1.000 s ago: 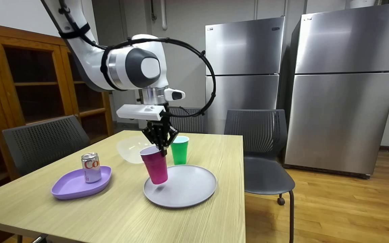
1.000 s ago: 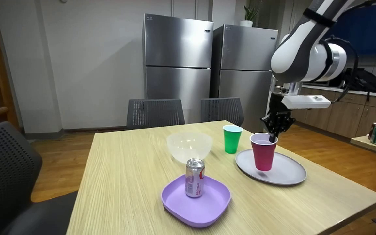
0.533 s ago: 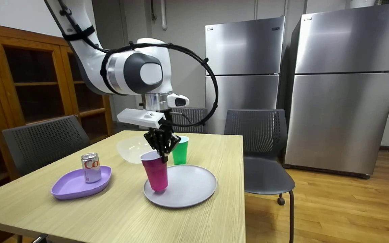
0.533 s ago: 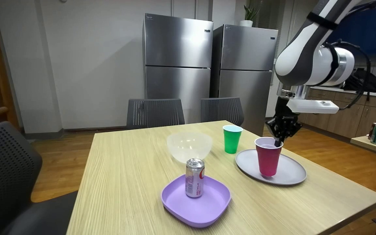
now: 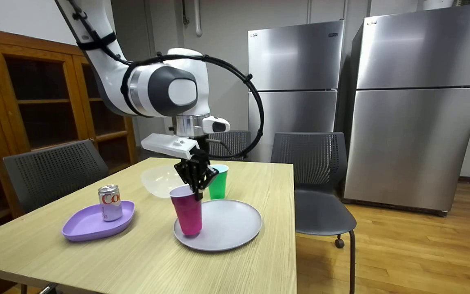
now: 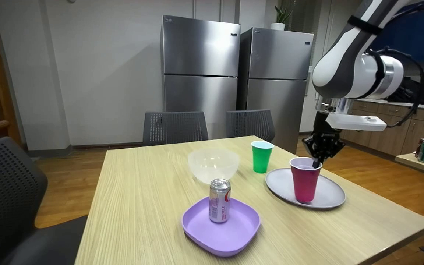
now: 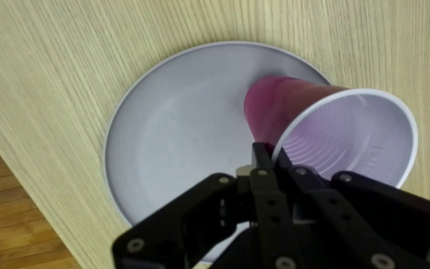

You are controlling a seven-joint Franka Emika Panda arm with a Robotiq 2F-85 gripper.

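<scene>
Pink cup [image 6: 305, 184] sank slightly; gripper [image 7: 273, 152] pinches its rim from above.

Both exterior views look, from higher than the gray plate [image 5: 231, 224], across the worktop [image 5: 251, 273] toward refrigerators [image 6: 201, 48] farther behind this plate. The wrist view looks down on it from much nearer. All three share the plate and the pink cup [image 6: 306, 182].

- Even, bright light covers the table [image 5: 255, 265] before me.
- In an exterior view, glare whitens the left refrigerator [image 6: 201, 92], upper middle; faint shadow slants across the wall [image 6: 105, 66].
- In an exterior view, lens stretch tilts the right refrigerator [image 5: 418, 110].
- In the wrist view, soft shadow darkens the plate [image 7: 185, 134] beside the cup [image 7: 274, 108]; the gripper [image 7: 273, 155] blurs toward the bottom edge.
</scene>
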